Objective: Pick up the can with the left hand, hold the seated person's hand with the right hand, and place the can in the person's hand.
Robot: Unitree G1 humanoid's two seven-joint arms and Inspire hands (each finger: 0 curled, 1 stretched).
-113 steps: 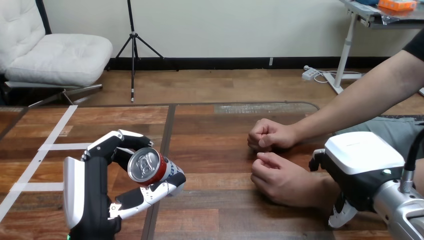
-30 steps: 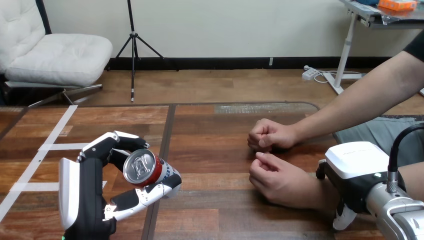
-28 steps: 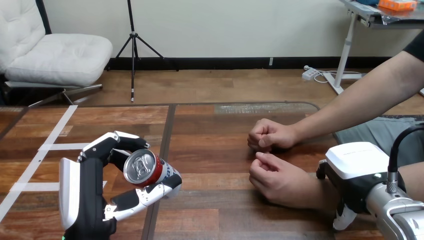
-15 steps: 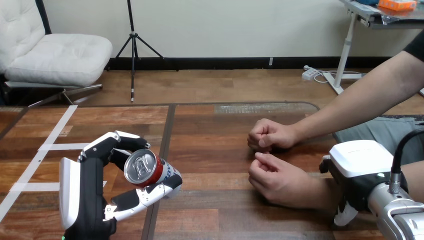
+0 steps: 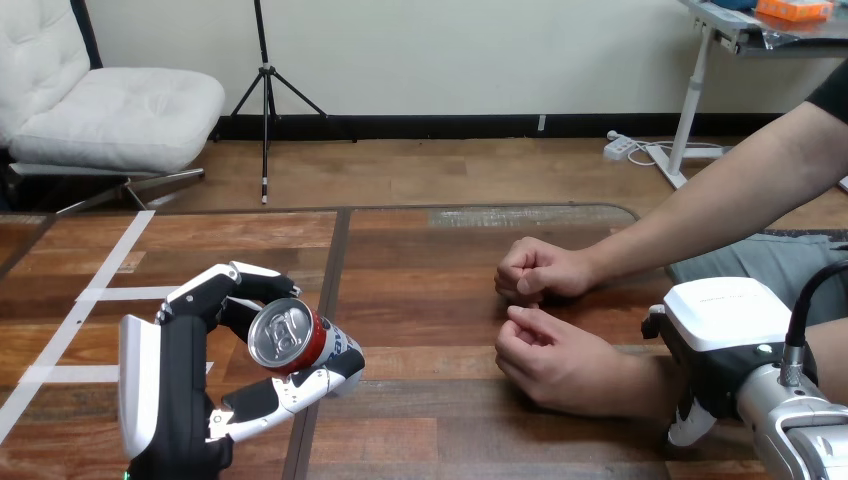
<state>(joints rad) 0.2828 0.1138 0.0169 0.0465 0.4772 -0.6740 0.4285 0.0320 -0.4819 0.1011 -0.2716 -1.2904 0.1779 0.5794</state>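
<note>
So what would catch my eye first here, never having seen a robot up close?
A drinks can clutched sideways in the robot's left hand at lower left, its lid facing us. At right, the person's nearer hand and the person's farther hand rest loosely closed on the table, with the robot's right hand against the nearer wrist.

my right hand (image 5: 725, 335): its palm side is hidden against the person's wrist (image 5: 645, 378); I cannot tell whether I grip it.
can (image 5: 292, 336): its far end is turned away, behind my left hand (image 5: 165, 385).
my left forearm: cut off by the bottom edge.
</note>
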